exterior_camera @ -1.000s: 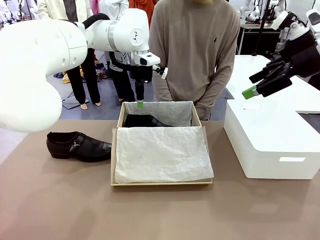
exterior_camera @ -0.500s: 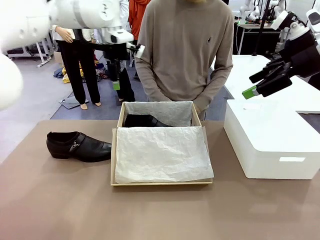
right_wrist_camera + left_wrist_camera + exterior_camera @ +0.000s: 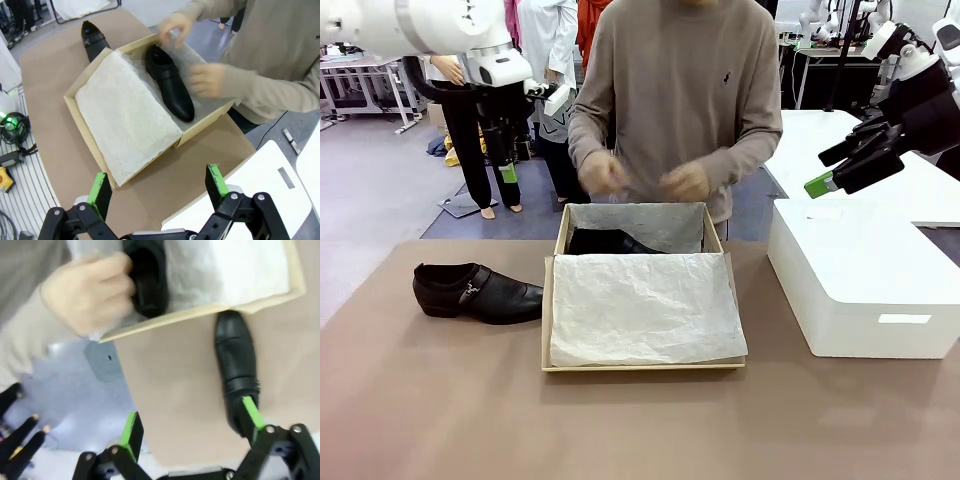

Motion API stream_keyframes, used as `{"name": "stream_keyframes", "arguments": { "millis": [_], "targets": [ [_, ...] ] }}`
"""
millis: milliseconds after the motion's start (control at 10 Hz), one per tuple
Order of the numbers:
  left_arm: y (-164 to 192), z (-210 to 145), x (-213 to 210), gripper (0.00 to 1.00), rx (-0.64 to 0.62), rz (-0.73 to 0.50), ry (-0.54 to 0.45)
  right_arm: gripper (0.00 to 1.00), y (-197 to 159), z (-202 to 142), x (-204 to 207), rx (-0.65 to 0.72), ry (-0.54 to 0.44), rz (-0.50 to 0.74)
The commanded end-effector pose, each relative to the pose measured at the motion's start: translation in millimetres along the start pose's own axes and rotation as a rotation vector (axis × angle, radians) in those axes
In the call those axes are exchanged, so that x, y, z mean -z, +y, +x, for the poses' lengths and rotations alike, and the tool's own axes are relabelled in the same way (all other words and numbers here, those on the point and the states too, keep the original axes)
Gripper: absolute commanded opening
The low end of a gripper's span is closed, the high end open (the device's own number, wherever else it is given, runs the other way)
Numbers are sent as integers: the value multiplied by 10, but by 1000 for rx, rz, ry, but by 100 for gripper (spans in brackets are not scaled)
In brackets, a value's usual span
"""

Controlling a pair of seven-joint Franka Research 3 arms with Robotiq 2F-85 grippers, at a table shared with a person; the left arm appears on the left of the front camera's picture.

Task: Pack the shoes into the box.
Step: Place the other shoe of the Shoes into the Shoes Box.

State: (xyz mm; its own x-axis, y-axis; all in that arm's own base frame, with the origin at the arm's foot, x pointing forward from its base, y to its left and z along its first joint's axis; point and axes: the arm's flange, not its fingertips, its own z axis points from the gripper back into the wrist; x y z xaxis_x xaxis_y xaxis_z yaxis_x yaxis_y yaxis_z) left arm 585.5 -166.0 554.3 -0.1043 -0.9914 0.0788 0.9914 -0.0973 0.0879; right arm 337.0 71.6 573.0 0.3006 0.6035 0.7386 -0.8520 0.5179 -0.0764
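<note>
One black shoe (image 3: 475,292) lies on the table left of the tan box (image 3: 548,320). The other shoe (image 3: 610,241) lies inside the box at its far end, beside a sheet of white tissue paper (image 3: 645,305). The person's hands (image 3: 605,175) hover over that far end. My left gripper (image 3: 507,168) hangs open, high above the table's far left. In the left wrist view it (image 3: 192,425) is over the loose shoe (image 3: 236,365), with the boxed shoe (image 3: 147,275) beyond. My right gripper (image 3: 840,170) is open, raised at the right. The right wrist view looks past it (image 3: 158,189) at the box (image 3: 87,135) and boxed shoe (image 3: 170,82).
A bigger white box (image 3: 865,280) stands on the table at the right, under my right gripper. The person stands at the far edge behind the tan box. The brown tabletop (image 3: 620,420) in front of the box is bare.
My left arm has lifted away from the box's far end and swung up and to the left. The person's hands have come up over the box. My right arm has stayed still.
</note>
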Motion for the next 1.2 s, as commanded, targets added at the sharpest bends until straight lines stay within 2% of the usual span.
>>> {"name": "stream_keyframes", "arguments": {
  "millis": [0,200,300,1100],
  "targets": [
    [-452,1,71,100,-1,12,-23,100,-5,7,1,0,-14,10],
    [-473,65,81,100,-55,-5,22,100,-5,7,1,0,-14,10],
    [-360,43,7,100,1,-8,-1,100,-5,7,1,0,-14,10],
    [-360,43,7,100,1,-8,-1,100,-5,7,1,0,-14,10]
  ]
}}
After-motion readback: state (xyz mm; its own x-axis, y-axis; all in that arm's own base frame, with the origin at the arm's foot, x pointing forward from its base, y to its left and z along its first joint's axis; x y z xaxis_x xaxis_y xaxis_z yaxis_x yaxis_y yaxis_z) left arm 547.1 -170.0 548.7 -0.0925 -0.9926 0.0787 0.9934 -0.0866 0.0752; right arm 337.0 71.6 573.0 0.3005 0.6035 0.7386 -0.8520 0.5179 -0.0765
